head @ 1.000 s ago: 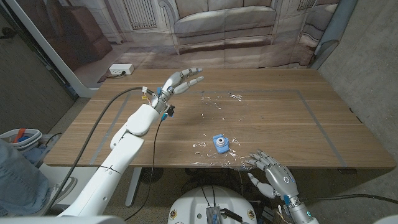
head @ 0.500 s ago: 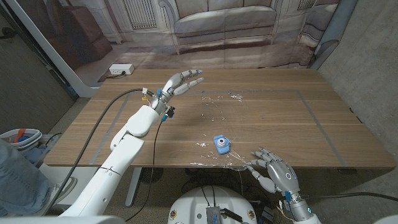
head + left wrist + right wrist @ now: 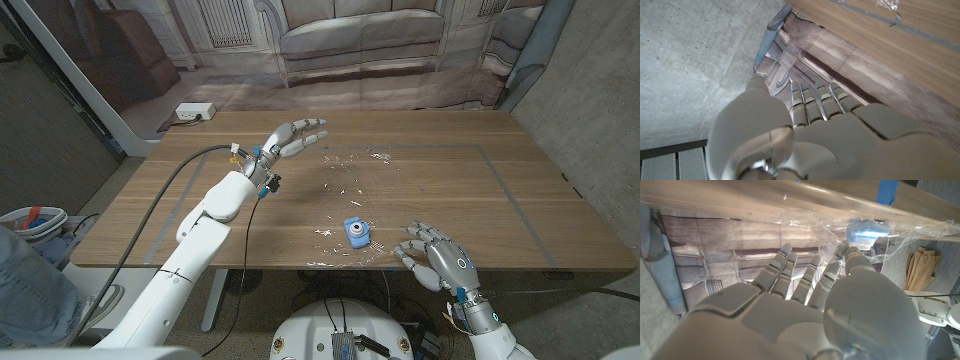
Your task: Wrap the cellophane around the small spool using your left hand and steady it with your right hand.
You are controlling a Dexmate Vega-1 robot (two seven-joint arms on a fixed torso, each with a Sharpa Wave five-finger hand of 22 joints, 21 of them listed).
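Wooden table (image 3: 450, 190) carried the setup. At its near edge, the right hand (image 3: 437, 262) hovered, thumb and index finger nearly together, just beside the blue spool (image 3: 354, 231) on crinkled cellophane (image 3: 345, 175). Farther back, the left hand (image 3: 291, 137) was raised, fingers extended together, empty.

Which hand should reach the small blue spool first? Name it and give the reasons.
The right hand. It hovers with thumb and index finger nearly together at the table's near edge, just beside the spool and the cellophane trailing from it. The left hand is open, but far back across the table, well away from the spool.
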